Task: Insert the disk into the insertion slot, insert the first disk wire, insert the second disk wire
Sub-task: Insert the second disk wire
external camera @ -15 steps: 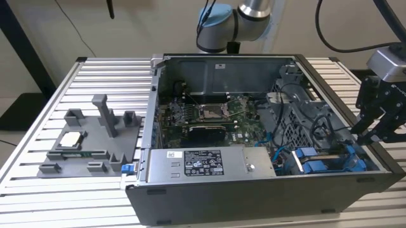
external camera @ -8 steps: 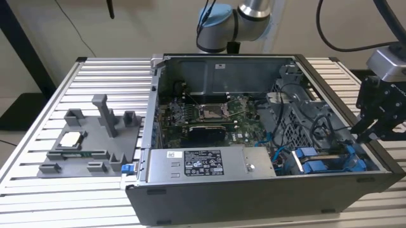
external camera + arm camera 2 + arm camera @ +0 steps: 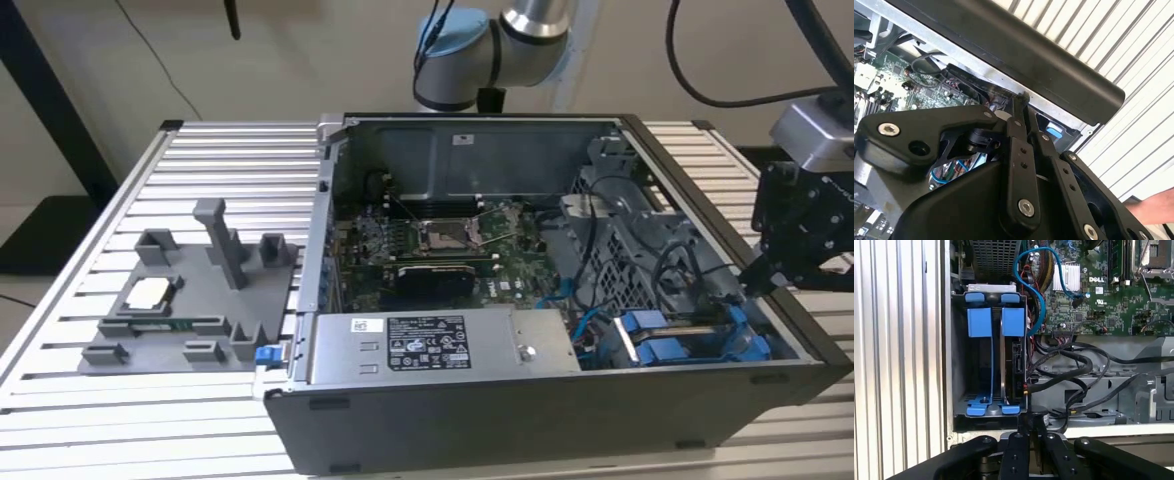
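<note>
The disk [image 3: 1015, 365] stands on edge in the drive bay, in a bright blue carrier [image 3: 1014, 322], beside a second blue carrier [image 3: 979, 322]. In the exterior view the blue carriers [image 3: 661, 340] sit at the case's near corner on the exterior view's right. My gripper [image 3: 763, 285] hangs over the case's wall there. In both wrist views its black fingers [image 3: 1016, 120] are pressed together, just outside the bay's open end [image 3: 1030, 426]. A black disk wire [image 3: 974, 80] runs up to the fingertips and seems pinched between them. Further black wires [image 3: 1069, 370] lie loose beside the disk's connector edge.
The open computer case [image 3: 534, 420] lies on a slatted metal table [image 3: 227, 150]. Inside are the motherboard [image 3: 441, 240], a blue data cable [image 3: 1040, 300] and a grey power-supply box [image 3: 441, 345]. A grey parts fixture [image 3: 187, 300] lies to the exterior view's left. A hand [image 3: 1154, 210] shows near the gripper.
</note>
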